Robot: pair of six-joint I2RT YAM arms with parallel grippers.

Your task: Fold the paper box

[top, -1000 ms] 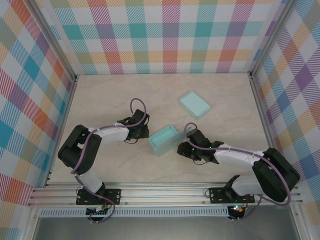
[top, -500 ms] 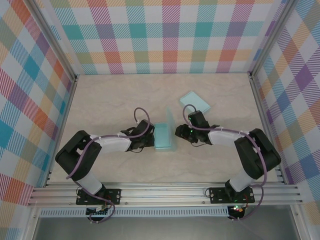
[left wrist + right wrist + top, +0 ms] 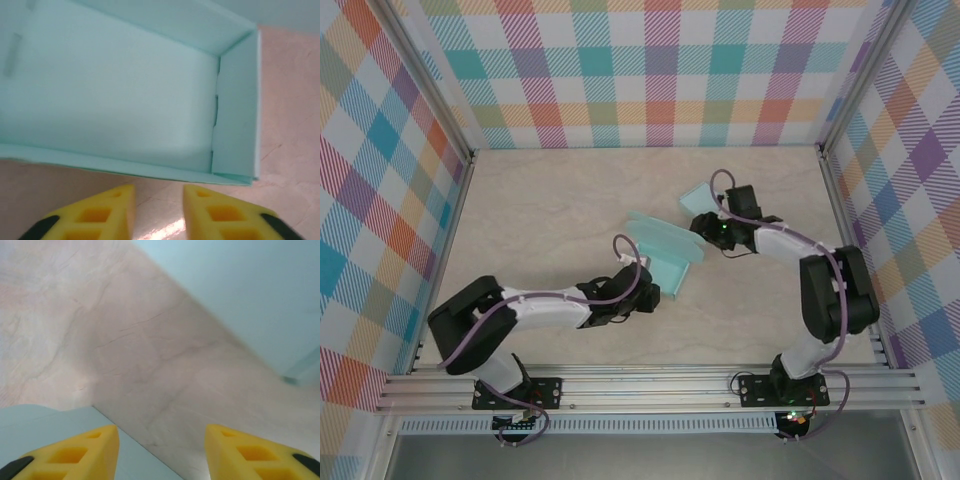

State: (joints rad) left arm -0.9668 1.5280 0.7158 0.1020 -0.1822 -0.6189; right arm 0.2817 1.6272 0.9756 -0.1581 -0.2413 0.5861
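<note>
two paper boxes, two grippers

a teal paper box [image 3: 668, 258], open tray, mid-table [image 3: 540, 200]. left gripper [image 3: 648, 296] at the box's 7 o'clock, fingers [image 3: 100, 220] slightly parted, empty, box rim just ahead. right gripper [image 3: 708, 230] at its 2 o'clock, spread wide, empty.

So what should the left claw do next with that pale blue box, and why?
Probably ease the left gripper forward to pinch the near wall of the paper box. It is open just short of that wall, with nothing between its jaws, and the right gripper is open too.
</note>
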